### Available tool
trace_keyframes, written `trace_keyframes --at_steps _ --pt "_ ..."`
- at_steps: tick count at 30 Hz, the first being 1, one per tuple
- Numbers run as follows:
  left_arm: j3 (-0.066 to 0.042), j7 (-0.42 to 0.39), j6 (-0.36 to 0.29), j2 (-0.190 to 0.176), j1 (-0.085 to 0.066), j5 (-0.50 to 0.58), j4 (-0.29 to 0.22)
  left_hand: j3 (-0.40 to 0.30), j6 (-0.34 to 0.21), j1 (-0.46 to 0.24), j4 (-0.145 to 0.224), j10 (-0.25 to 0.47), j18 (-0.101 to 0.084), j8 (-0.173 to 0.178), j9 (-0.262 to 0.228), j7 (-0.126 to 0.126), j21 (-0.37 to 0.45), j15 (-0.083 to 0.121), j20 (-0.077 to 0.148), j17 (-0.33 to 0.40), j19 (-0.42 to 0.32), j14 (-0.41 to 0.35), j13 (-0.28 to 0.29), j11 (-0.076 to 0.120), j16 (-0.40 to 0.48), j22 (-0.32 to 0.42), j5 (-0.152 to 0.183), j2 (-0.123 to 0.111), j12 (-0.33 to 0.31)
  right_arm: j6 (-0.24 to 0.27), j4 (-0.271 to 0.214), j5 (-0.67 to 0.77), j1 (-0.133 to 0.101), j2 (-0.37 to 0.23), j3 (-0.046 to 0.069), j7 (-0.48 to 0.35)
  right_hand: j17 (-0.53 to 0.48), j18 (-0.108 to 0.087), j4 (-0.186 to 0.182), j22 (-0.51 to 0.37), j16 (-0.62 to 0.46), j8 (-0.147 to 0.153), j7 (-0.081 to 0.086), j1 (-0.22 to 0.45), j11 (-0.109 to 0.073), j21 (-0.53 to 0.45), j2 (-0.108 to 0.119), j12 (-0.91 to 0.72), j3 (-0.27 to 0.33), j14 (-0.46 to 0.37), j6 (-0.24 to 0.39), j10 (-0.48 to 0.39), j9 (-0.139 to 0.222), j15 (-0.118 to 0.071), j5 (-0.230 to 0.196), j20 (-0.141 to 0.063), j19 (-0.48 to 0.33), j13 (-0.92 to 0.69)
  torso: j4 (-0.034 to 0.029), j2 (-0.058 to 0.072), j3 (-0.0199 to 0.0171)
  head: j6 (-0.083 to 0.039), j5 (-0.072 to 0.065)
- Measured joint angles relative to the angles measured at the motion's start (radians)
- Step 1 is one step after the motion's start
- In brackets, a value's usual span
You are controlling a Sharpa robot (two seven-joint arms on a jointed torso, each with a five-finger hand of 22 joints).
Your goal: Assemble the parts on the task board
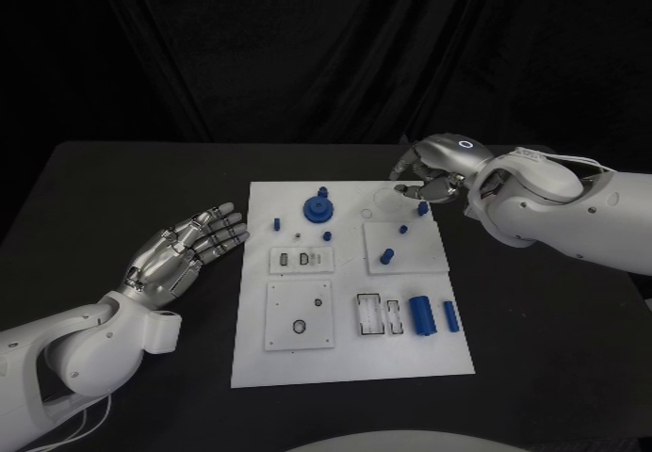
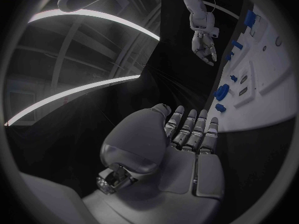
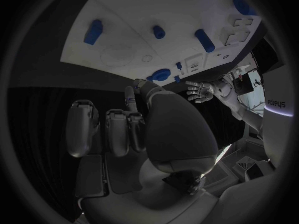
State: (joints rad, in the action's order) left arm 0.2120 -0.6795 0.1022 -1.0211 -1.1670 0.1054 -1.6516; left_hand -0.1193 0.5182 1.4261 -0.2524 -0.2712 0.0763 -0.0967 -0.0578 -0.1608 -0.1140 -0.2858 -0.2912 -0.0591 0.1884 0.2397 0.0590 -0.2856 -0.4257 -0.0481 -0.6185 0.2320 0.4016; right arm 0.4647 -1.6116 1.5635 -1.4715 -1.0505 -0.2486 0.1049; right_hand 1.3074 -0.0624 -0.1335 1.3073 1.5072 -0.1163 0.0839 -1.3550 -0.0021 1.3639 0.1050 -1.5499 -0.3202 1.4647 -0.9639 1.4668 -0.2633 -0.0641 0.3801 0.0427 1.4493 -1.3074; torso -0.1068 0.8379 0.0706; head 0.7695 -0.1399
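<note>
Right hand (image 1: 432, 169) hovers over the task board (image 1: 350, 358)'s far corner, fingers curled, holding nothing. Left hand (image 1: 184, 252) lies beside the board, fingers spread.

Blue parts (image 1: 421, 315) lie on the white task board (image 1: 350, 363), atop a black table (image 1: 122, 188).
</note>
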Motion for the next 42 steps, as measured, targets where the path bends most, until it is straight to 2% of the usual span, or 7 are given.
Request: trace_keyframes --at_steps 4,7,13,19,24,33,42 --pt "0.000 0.000 0.000 -0.006 0.000 0.000 -0.001 -0.004 0.000 -0.004 0.004 -0.004 0.000 0.000 0.000 0.000 0.000 0.000 0.000 0.000 0.000 0.000 0.000 -0.004 0.000 0.000 0.000 -0.004 0.000 0.066 -0.002 -0.015 0.014 -0.040 0.000 -0.039 0.000 0.000 -0.033 0.000 0.000 0.038 -0.013 0.013 -0.009 0.000 0.013 -0.004 0.009 0.001 0.036 -0.002 0.027 -0.008 -0.061 -0.004 0.004 0.000 -0.0008 0.000 -0.0010 0.000 -0.007" --pt "0.000 0.000 -0.001 -0.006 0.000 0.000 -0.002 -0.007 0.000 -0.007 0.001 -0.004 0.000 0.000 -0.001 0.000 0.000 0.000 0.000 0.000 0.000 0.000 0.000 -0.004 -0.007 0.000 0.000 -0.007 0.000 0.096 0.007 -0.027 0.028 -0.061 -0.002 -0.059 0.000 0.000 -0.056 0.000 0.000 0.049 -0.012 0.011 -0.011 0.000 0.016 -0.004 0.021 0.001 0.050 0.001 0.044 -0.008 -0.117 -0.006 0.006 0.000 -0.0028 0.000 -0.0012 0.001 -0.014" --pt "0.000 0.000 -0.001 -0.006 0.000 0.000 -0.002 -0.007 0.000 -0.007 0.001 -0.004 0.000 0.000 -0.001 0.000 0.000 0.000 0.000 0.000 0.000 0.000 0.001 -0.004 -0.007 0.000 0.000 -0.007 0.000 0.118 0.028 -0.045 0.052 -0.081 -0.002 -0.076 0.000 0.000 -0.086 0.000 -0.008 0.050 -0.017 0.006 -0.016 0.000 0.028 -0.004 0.049 0.003 0.076 -0.002 0.069 -0.014 -0.187 -0.007 0.007 0.000 -0.0096 0.001 0.0004 -0.001 -0.028" --pt "0.000 0.000 -0.001 -0.006 0.001 0.000 -0.002 -0.007 0.000 -0.007 0.001 -0.004 0.000 0.000 -0.001 0.000 0.000 0.000 0.000 0.000 0.000 0.000 0.001 -0.004 -0.007 0.000 0.000 -0.007 0.000 0.120 0.046 -0.055 0.075 -0.089 -0.002 -0.079 0.000 0.000 -0.115 0.001 -0.013 0.050 -0.019 -0.004 -0.016 -0.005 0.038 -0.004 0.078 0.001 0.092 -0.002 0.087 -0.015 -0.241 -0.007 0.007 -0.001 -0.0078 0.000 0.0005 0.003 -0.032" --pt "0.000 0.000 0.000 -0.005 0.001 0.000 -0.002 -0.007 0.000 -0.007 0.001 -0.004 0.000 0.000 -0.001 0.000 0.000 0.000 0.000 0.000 0.000 0.000 0.001 -0.004 -0.007 0.000 0.000 -0.007 0.000 0.115 0.058 -0.061 0.087 -0.088 -0.002 -0.078 0.000 0.000 -0.128 0.001 -0.020 0.050 -0.016 -0.008 -0.016 -0.016 0.043 -0.002 0.090 0.001 0.096 -0.002 0.093 -0.015 -0.261 -0.011 0.004 -0.001 -0.0068 -0.002 0.0019 0.006 -0.036" --pt "0.000 0.000 0.000 -0.005 0.001 0.000 -0.001 -0.007 0.000 -0.007 0.001 -0.004 0.000 0.000 -0.001 0.000 0.000 0.000 0.000 0.000 0.000 0.000 0.001 -0.004 -0.007 0.000 0.000 -0.007 0.000 0.102 0.071 -0.064 0.112 -0.084 -0.002 -0.078 0.000 0.000 -0.138 0.001 -0.025 0.043 -0.005 -0.022 -0.016 -0.020 0.042 0.001 0.101 0.001 0.078 -0.002 0.094 -0.015 -0.266 -0.011 0.004 -0.001 -0.0091 -0.002 0.0012 0.010 -0.039" --pt "0.000 0.000 0.000 -0.006 0.001 0.000 -0.001 -0.007 0.000 -0.007 0.001 -0.004 0.000 0.000 -0.001 0.000 0.000 0.000 0.000 0.000 0.000 0.000 0.001 -0.004 -0.007 0.000 0.000 -0.007 0.000 0.094 0.084 -0.067 0.140 -0.077 -0.002 -0.081 0.000 0.000 -0.152 0.001 -0.029 0.039 0.000 -0.022 -0.016 -0.029 0.042 0.005 0.115 0.001 0.065 -0.002 0.094 -0.015 -0.283 -0.007 0.000 0.000 -0.0080 0.000 0.0025 0.015 -0.034"
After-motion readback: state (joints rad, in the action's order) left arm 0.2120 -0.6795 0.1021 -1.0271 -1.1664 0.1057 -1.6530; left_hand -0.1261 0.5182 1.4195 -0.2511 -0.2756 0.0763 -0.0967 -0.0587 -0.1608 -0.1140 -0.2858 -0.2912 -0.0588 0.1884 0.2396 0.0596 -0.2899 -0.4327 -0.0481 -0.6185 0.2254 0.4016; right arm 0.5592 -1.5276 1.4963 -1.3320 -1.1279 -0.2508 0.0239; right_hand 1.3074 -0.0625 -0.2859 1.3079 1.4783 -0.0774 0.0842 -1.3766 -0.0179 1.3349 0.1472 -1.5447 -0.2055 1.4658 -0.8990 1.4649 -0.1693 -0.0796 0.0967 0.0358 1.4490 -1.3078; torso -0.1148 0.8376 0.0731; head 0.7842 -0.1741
